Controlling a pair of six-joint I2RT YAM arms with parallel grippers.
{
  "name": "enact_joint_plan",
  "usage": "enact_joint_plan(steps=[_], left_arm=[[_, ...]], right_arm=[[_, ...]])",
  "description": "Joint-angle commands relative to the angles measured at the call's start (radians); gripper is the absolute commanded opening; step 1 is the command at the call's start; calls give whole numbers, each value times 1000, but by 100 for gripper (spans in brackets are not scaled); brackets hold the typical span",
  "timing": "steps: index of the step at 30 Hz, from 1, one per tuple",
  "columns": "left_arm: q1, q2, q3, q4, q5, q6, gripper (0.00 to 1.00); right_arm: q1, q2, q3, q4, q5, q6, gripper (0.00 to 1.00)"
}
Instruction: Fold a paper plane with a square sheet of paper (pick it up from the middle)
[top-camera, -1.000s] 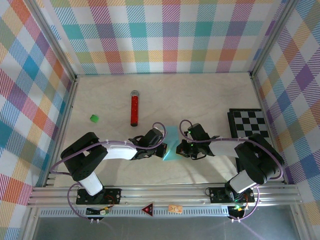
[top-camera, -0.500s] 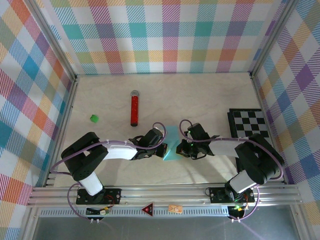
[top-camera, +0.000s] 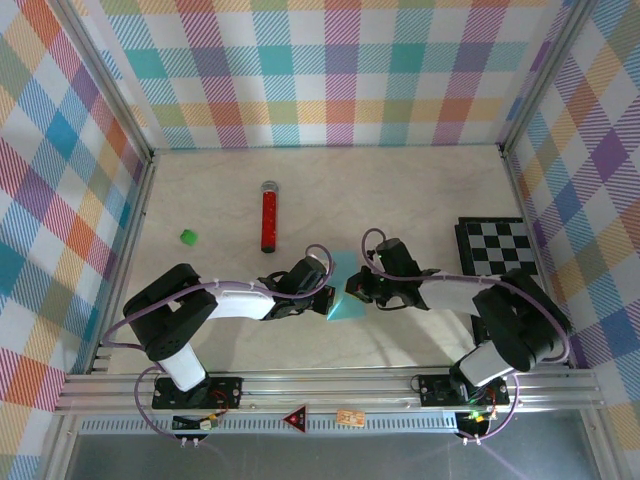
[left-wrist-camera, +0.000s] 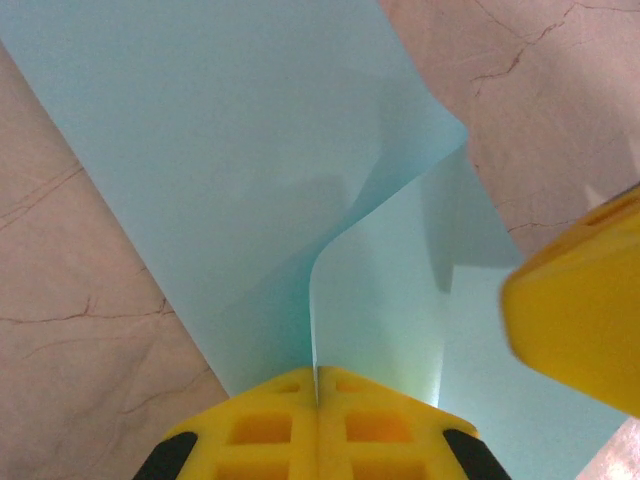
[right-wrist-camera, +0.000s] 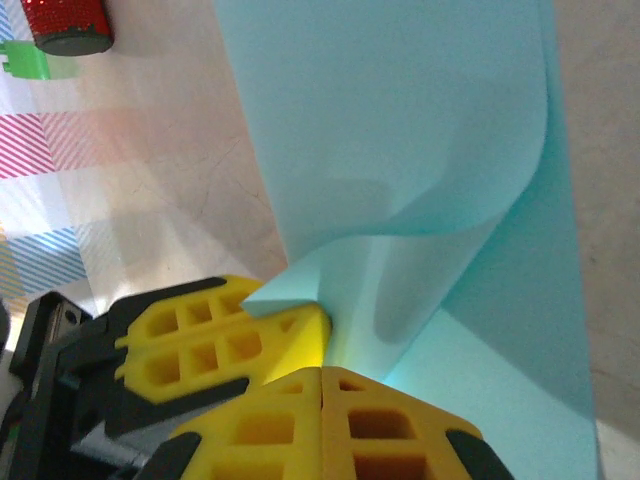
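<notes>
Cyan paper sits between my two grippers near the front middle of the table (top-camera: 420, 185). It is the square sheet of paper (top-camera: 342, 292), already partly folded, with one flap curling up off the table top.

The left gripper (left-wrist-camera: 317, 385) has its yellow jaws pressed together, and a raised crease of the sheet comes straight out of the seam between them, so it is pinching the paper. The right gripper (right-wrist-camera: 322, 372) is likewise closed tight with the sheet's edge running into its seam. The two sets of fingers are just beside each other, crowding the same part of the paper.

Around them, a red glittery tube (top-camera: 268, 216) lies well behind the left arm, with a small green block (top-camera: 187, 236) off to its left. A black-and-white checkered board (top-camera: 497, 247) lies by the right wall, apart from the sheet. None of these touch the paper or either arm.

From above, both wrists and their looping cables cover the near edges of the sheet, and I cannot make out the fold lines there. In the wrist views the paper runs off frame on several sides. How many layers each gripper holds I cannot tell.
</notes>
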Motion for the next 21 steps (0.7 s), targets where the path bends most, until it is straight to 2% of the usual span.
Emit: enact_joint_plan(steps=[1, 21], left_arm=[[12, 27, -35, -49, -2, -13, 3], [12, 2, -44, -68, -20, -6, 3]], right_arm=[[-6, 51, 41, 82, -42, 52, 0], [-8, 134, 9, -5, 0, 14, 1]])
